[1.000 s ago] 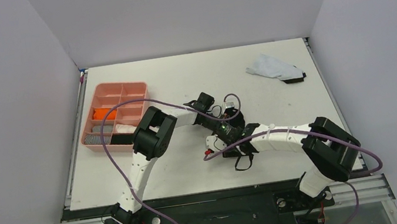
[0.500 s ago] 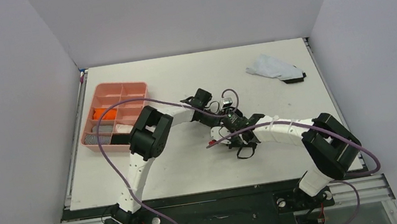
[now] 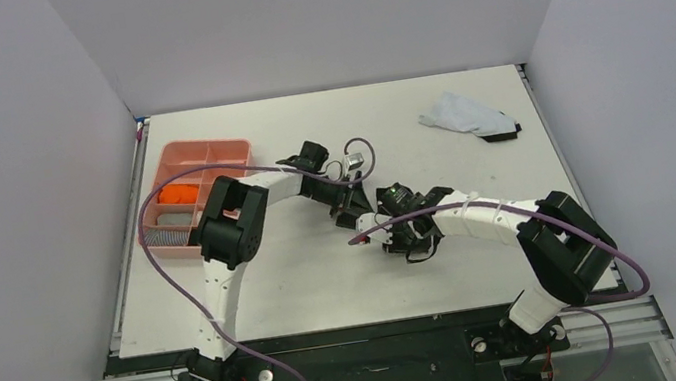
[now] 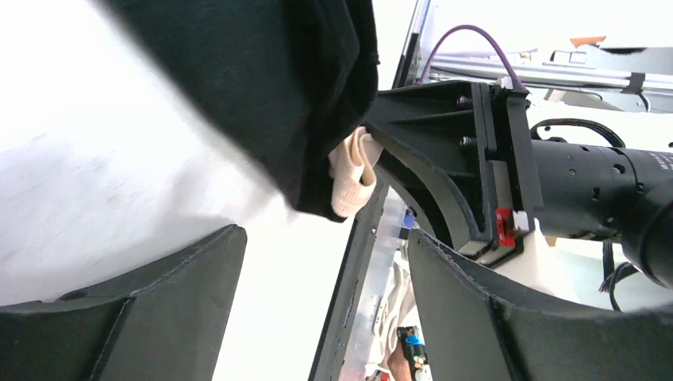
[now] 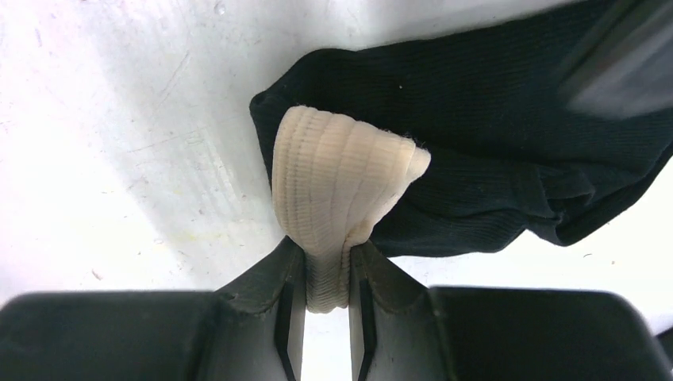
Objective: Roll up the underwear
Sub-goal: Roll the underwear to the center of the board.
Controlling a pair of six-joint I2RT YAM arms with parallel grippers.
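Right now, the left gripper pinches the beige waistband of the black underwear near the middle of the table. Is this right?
Not quite: it is the right gripper that pinches the beige waistband of the black underwear, as the right wrist view shows. The left gripper stands open and empty. The rest holds.

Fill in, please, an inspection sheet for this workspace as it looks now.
Surface: white table, faint marks.
Job's things: black underwear lying on the table; orange underwear inside the pink tray.
Clutter: pale cloth at the far right.
Grippers: left gripper open, empty; right gripper shut on the black underwear's beige waistband.
Cables: purple cables loop along both arms.
Surroundings: plain walls on three sides.
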